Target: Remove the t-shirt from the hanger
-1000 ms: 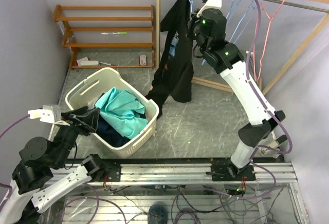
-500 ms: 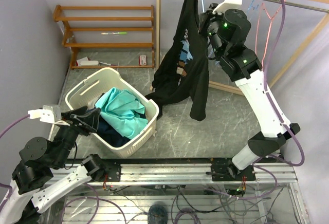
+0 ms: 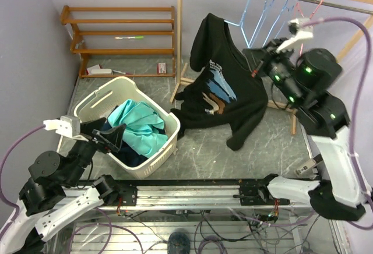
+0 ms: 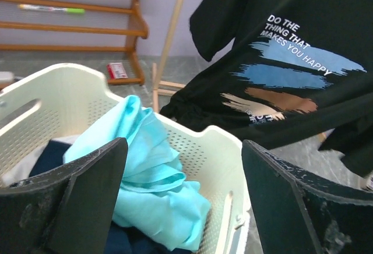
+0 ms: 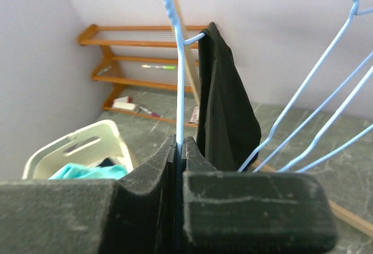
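Lilac walls close in a grey marbled bench (image 3: 204,143), with a wooden shoe rack (image 3: 122,32) at the back and a wooden clothes rail (image 3: 179,32) standing to the right of it. My right jaws are pressed shut on the thin wire of a light blue hanger (image 5: 179,91), up beside the rail. The black t-shirt (image 3: 224,85) hangs from that hanger by one shoulder, caught on its far corner. Seen from my right wrist, it drops just beyond the jaws and a little to their right. From above, it spreads out to the left of the jaws with its print showing, and its lower edge trails near the white laundry basket (image 3: 152,163). My left jaws stand wide apart, holding nothing, low over that basket, where a turquoise garment (image 4: 145,166) lies on darker clothes
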